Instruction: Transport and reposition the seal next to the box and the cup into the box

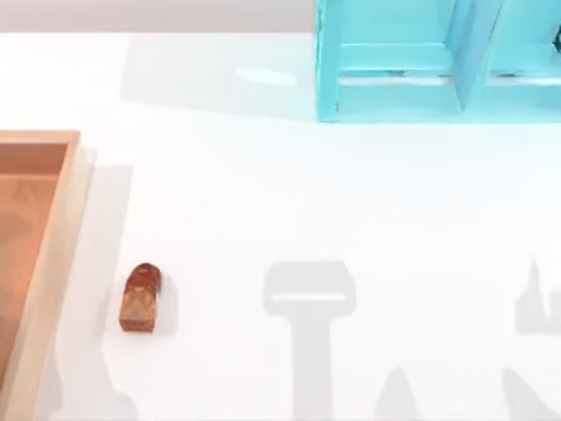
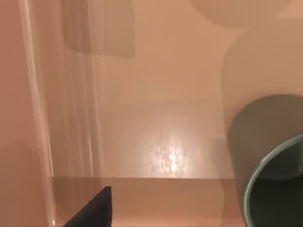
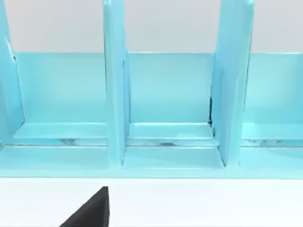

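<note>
Left arm pose: the left wrist camera is held low over the orange-brown inside of the box (image 2: 156, 142), looking down onto its glossy floor and one inner wall; a dark finger (image 2: 92, 210) of the left end effector is seen at the edge of that view. Whether the left end effector is clenched or released cannot be told.

Right arm pose: the right wrist camera is faced at the cyan shelf unit (image 3: 165, 109), level with its open compartments; a dark finger (image 3: 90, 210) of the right end effector is seen above the white worktop (image 3: 199, 203). Whether it is released or clenched cannot be told.

Cup: a round, olive-grey cup (image 2: 265, 156) with a dark inside is seen in the left wrist view against the floor of the box, its mouth tipped toward the camera. Whether it is gripped or resting cannot be told.

Seal: a small reddish-brown mottled block (image 1: 140, 298) with one rounded end is laid flat on the worktop (image 1: 351, 202), near the outer right wall of the box and apart from it.

Box: a shallow tan-rimmed tray (image 1: 53, 254) is placed at the left edge of the top view.

Shelf unit: the cyan shelf unit (image 1: 421, 61) is set at the far right of the top view, well apart from the seal.
</note>
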Robot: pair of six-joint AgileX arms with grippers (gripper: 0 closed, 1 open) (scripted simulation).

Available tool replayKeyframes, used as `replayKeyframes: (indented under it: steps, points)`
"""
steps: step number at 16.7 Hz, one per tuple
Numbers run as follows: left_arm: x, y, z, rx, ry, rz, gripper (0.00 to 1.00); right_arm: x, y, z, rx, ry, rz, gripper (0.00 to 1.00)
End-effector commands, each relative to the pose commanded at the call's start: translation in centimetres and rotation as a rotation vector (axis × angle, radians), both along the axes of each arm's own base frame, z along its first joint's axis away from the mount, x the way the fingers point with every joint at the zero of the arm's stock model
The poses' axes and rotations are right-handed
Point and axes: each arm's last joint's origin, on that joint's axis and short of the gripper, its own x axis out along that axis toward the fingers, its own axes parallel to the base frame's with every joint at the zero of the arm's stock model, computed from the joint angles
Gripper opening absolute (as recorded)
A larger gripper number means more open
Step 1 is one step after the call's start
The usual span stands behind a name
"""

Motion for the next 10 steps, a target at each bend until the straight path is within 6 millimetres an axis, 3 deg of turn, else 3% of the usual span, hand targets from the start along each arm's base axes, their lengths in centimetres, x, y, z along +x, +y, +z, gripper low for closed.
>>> replayKeyframes:
  steps: [7,10]
  points:
    - [-0.3,0.2,5.7,-0.002,0.032,0.009,1.00,0.0,0.0,0.0,0.000,0.000,0.000,1.00]
    - [-0.3,0.2,7.1,-0.016,0.013,0.013,1.00,0.0,0.0,0.0,0.000,0.000,0.000,1.00]
